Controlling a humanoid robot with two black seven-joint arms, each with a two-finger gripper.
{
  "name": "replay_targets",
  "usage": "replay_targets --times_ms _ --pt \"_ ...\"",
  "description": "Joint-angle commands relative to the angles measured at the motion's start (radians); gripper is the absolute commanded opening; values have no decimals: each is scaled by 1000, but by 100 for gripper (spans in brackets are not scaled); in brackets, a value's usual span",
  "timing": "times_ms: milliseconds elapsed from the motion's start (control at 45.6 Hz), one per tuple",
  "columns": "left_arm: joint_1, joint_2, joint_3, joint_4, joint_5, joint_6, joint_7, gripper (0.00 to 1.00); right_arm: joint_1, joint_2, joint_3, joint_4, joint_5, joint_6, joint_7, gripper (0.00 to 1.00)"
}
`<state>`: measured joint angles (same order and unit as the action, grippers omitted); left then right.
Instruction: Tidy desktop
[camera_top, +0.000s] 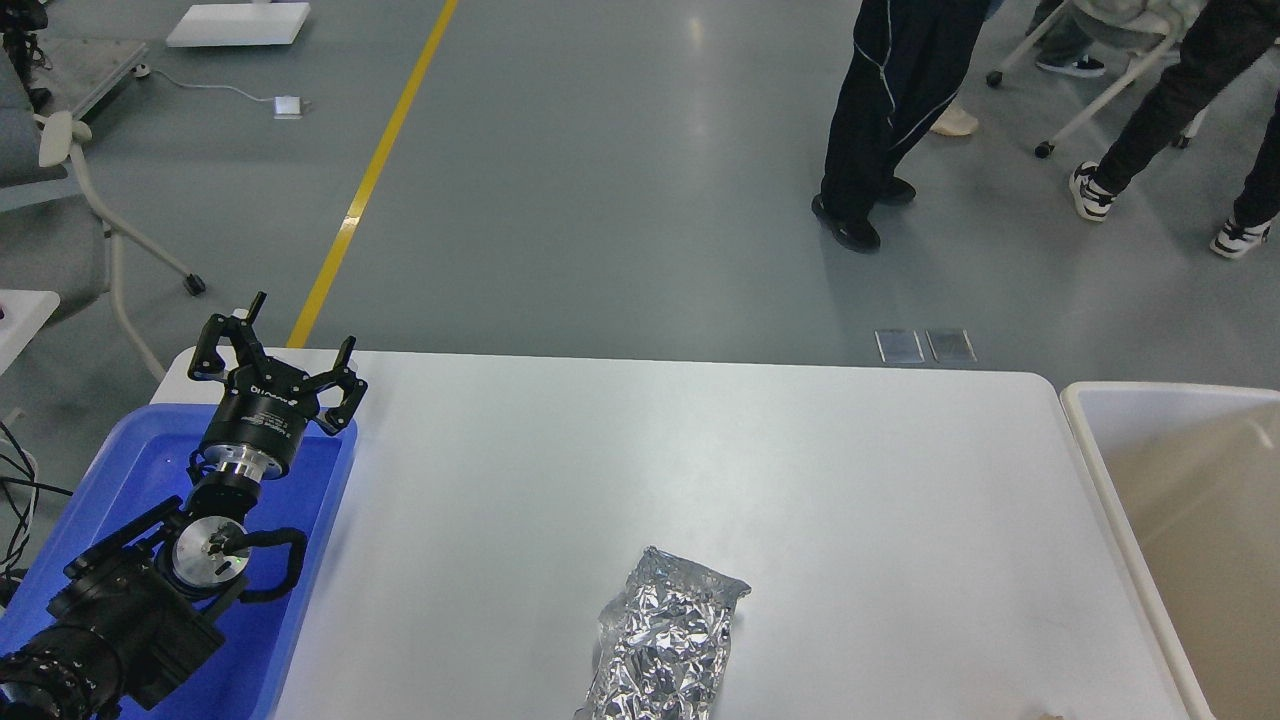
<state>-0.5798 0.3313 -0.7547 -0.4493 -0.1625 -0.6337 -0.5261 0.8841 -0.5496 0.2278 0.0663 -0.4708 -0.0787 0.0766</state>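
Crinkled shiny foil bag (665, 640) on smooth white desktop (700, 460).

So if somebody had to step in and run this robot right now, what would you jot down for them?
Left gripper: open, empty, raised over the far end of the blue plastic tray at the left of the desktop.
Right gripper: not in view.
Crumpled silver foil bag: lying on the desktop near its front edge, roughly centre, untouched.
White-rimmed beige bin: at the right end of the desktop; the part in view looks empty.
Done: nothing that can be confirmed from this view.
Left: pick up the foil bag and clear it off the desktop, probably into a container.
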Motion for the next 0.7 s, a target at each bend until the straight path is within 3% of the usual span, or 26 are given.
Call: replay_targets --times_ms 0,153,307,482,679 --pt "0 0 0 0 0 0 0 100 119 -99 411 234 12 4 43 100" --pt "0 0 0 0 0 0 0 100 87 -180 637 581 12 7 43 100" --pt "0 0 0 0 0 0 0 100 -43 -167 904 825 11 37 46 100" --pt "0 0 0 0 0 0 0 100 -226 -27 1191 869 6 145 46 100" --pt "0 0 0 0 0 0 0 100 -390 28 1229 866 -3 195 46 100"
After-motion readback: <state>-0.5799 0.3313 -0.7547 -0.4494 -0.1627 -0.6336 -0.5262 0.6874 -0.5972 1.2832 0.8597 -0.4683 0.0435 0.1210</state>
